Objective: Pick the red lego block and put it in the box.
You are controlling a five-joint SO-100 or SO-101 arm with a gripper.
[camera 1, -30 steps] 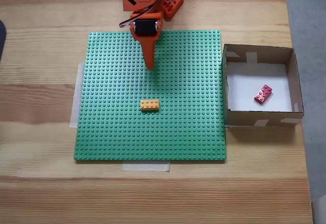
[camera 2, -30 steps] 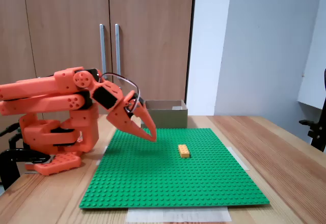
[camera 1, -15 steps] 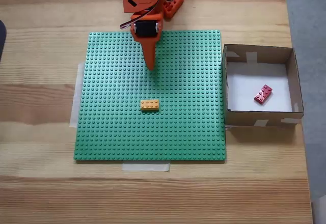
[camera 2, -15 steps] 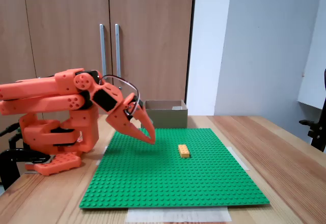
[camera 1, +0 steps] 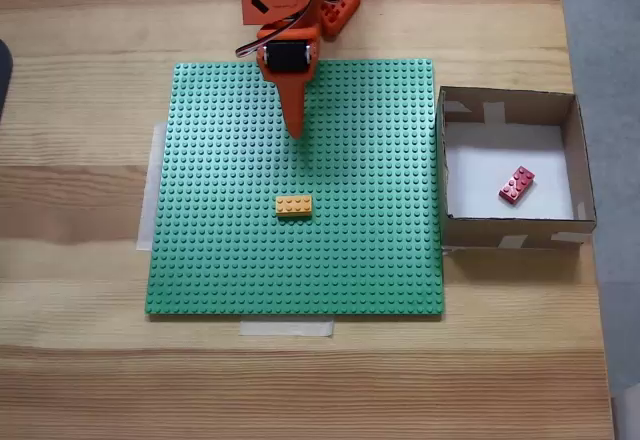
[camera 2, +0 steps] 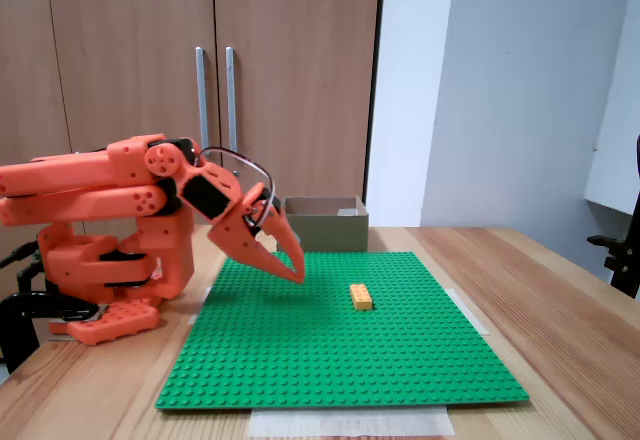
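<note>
One red lego block [camera 1: 517, 185] inside the box [camera 1: 510, 106], long axis diagonal, jaws closed, empty.

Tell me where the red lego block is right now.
In a fixed view from above, the red lego block lies on the white floor of the box, right of the green baseplate, toward the box's right wall.

An orange-yellow brick [camera 1: 293, 206] sits at the centre of a green baseplate [camera 1: 220, 250], which is taped to a wooden table [camera 1: 80, 360]. Wooden cupboard doors [camera 2: 130, 50] fill the upper left.
</note>
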